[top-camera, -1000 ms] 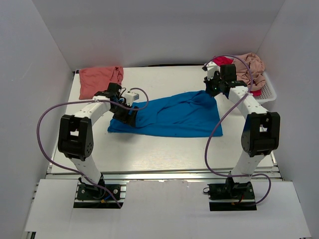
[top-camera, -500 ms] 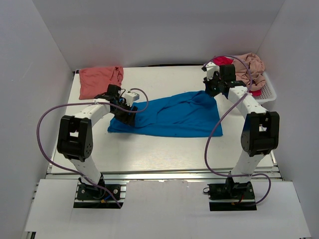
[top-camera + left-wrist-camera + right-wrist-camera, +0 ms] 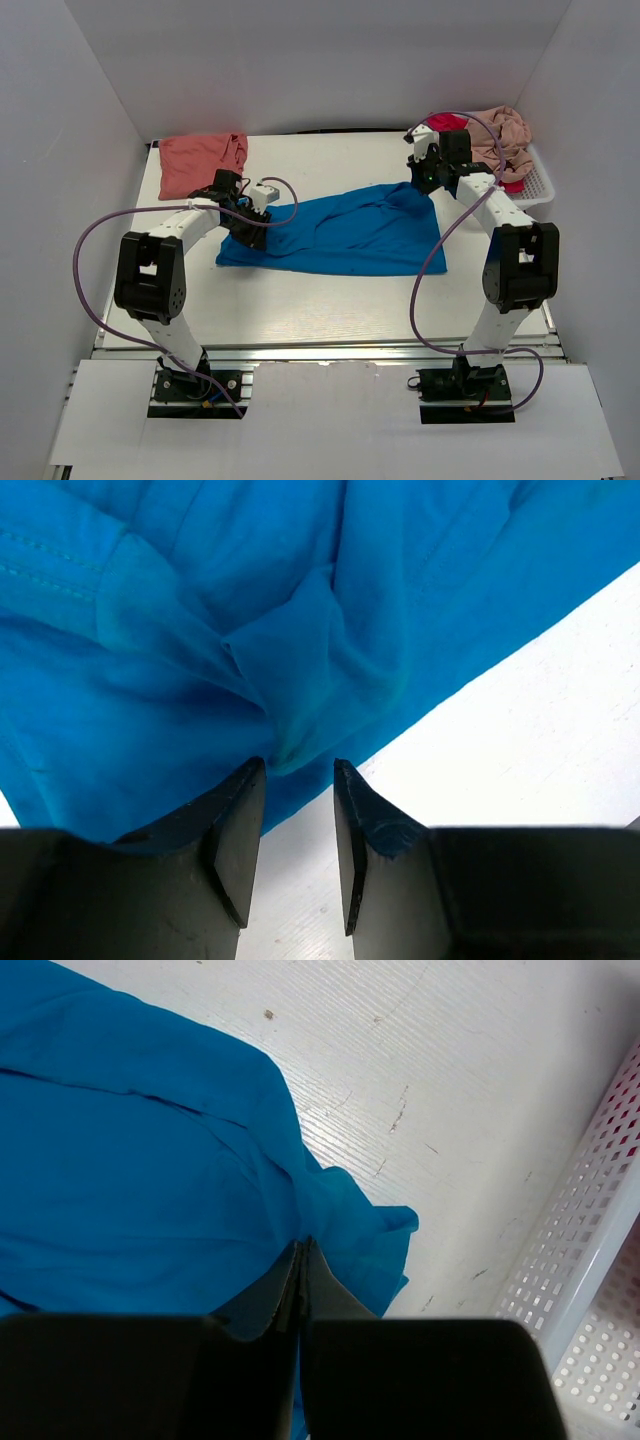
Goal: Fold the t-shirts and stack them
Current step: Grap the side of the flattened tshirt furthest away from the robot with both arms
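The bright blue t-shirt (image 3: 340, 232) lies spread and wrinkled in the middle of the table. My left gripper (image 3: 250, 232) is at its left end. In the left wrist view the jaws stand partly apart around a raised fold of the blue t-shirt (image 3: 300, 630), with the left gripper (image 3: 298, 765) at the cloth's edge. My right gripper (image 3: 425, 180) is at the shirt's far right corner. In the right wrist view the right gripper (image 3: 303, 1243) is shut on a pinch of the blue t-shirt (image 3: 130, 1160). A salmon-coral t-shirt (image 3: 200, 162) lies folded at the back left.
A white slotted basket (image 3: 540, 185) stands at the back right and holds a beige-pink t-shirt (image 3: 505, 135) and a magenta-red t-shirt (image 3: 447, 122). The basket's wall (image 3: 600, 1260) is close to the right gripper. White walls enclose the table on three sides.
My left gripper's jaws have narrowed around the fold at the blue shirt's left end. The right arm has barely moved and keeps its hold.
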`<state>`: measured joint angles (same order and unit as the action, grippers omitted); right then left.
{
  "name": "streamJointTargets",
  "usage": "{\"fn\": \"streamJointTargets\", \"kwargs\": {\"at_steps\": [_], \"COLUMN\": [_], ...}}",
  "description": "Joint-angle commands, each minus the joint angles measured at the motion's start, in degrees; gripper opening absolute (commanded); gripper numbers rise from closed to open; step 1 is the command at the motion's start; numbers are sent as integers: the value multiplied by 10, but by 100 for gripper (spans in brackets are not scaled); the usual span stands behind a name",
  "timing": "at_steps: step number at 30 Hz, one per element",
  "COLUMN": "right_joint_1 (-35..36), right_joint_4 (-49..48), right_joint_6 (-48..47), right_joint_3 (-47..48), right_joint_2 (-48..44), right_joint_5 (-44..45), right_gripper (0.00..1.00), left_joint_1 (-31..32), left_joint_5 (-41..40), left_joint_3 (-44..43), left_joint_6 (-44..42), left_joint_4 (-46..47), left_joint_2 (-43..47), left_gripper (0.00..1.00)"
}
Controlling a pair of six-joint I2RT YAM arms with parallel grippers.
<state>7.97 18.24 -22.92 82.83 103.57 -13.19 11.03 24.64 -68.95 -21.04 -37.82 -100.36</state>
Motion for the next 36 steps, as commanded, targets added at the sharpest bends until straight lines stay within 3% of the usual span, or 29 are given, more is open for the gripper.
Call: {"fn": "streamJointTargets", "kwargs": {"at_steps": [1,36], "right_joint_1": [2,6], "right_joint_4": [-18,-4], "right_joint_6": [2,5], "right_joint_3": [23,32], "right_joint_2": [-2,-2], "right_joint_5": [4,-7], "right_gripper": [0,0], "left_joint_1": [-3,-4], "left_joint_5": [14,15], "left_joint_3": [-3,-5], "left_joint_6": [-13,-30], "left_joint_4": [-8,16], "left_joint_2": [33,-27], "left_gripper": [44,43]}}
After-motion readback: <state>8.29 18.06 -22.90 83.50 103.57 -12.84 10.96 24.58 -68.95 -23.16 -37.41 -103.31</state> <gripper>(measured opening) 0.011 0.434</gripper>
